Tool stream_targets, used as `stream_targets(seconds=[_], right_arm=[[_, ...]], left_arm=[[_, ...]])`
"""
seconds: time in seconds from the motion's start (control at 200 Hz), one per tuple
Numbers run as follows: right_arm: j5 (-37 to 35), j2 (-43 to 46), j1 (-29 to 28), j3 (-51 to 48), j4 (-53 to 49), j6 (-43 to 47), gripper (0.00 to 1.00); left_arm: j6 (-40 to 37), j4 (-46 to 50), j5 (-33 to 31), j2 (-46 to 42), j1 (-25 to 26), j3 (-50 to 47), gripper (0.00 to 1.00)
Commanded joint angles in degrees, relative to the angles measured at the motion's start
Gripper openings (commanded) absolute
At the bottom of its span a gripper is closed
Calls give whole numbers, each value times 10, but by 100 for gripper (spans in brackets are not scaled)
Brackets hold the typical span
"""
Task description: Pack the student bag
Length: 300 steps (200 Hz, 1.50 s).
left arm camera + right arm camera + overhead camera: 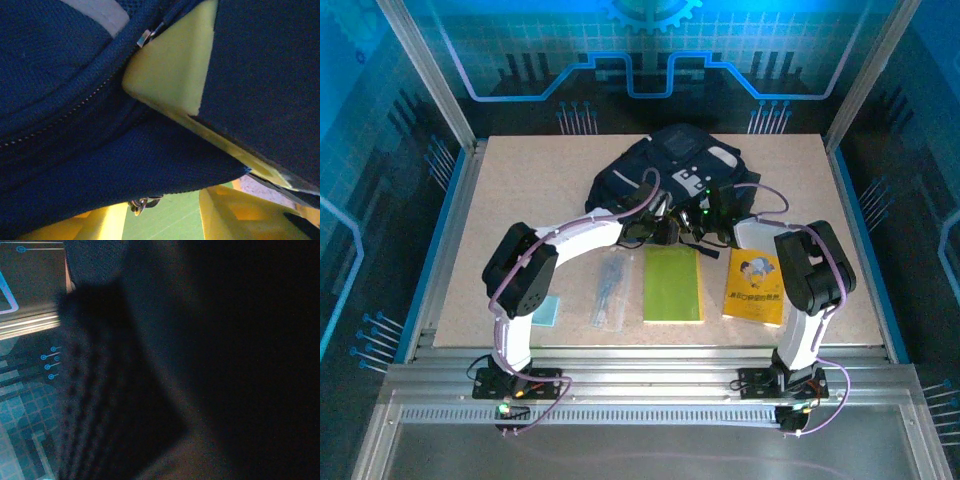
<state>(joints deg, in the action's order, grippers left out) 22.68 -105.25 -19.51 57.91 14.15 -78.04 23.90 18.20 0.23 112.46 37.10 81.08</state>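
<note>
left tool [160,212] stands parted, gripping nothing, with the student bag [672,160] draped just ahead of it. right tool [718,222] is clenched, buried in bag fabric, likely to hold the mouth up for packing.

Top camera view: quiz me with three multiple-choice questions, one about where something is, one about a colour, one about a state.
1. Where does the student bag lie on the table? A far middle; B near left corner; C right edge.
2. What colour is the book with the cartoon cover? A red; B yellow; C white.
3. The green book is: A inside the bag; B standing upright; C flat on the table.

Answers: 1 A, it sits centred by the far edge. 2 B, its cover is yellow. 3 C, it lies flat in front of the bag.
</note>
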Motion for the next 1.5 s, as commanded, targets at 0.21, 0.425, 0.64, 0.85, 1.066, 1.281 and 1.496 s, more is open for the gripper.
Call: stream_targets(seconds=[0.21,0.425,0.64,0.85,1.066,1.281,1.496], right_arm=[[54,3,-10,-7,100,-69,0],[67,12,-6,-12,114,-95,0],[70,18,1,-21,124,-107,0],[61,19,27,-20,91,-75,0],[57,28,49,-16,60,-37,0],[51,34,58,-4,19,4,0],[36,40,63,26,-52,73,0]], left_arm=[[18,-8,-231,28,-18,-16,45],[-4,-148,-238,9,-15,-71,27],[-17,-204,-248,-7,-16,-97,2],[-59,-138,-251,-22,-20,-92,0],[-110,-23,-235,-54,-44,-119,0],[-130,50,-207,-61,-94,-118,0],[-150,120,-220,-95,-121,-117,0]])
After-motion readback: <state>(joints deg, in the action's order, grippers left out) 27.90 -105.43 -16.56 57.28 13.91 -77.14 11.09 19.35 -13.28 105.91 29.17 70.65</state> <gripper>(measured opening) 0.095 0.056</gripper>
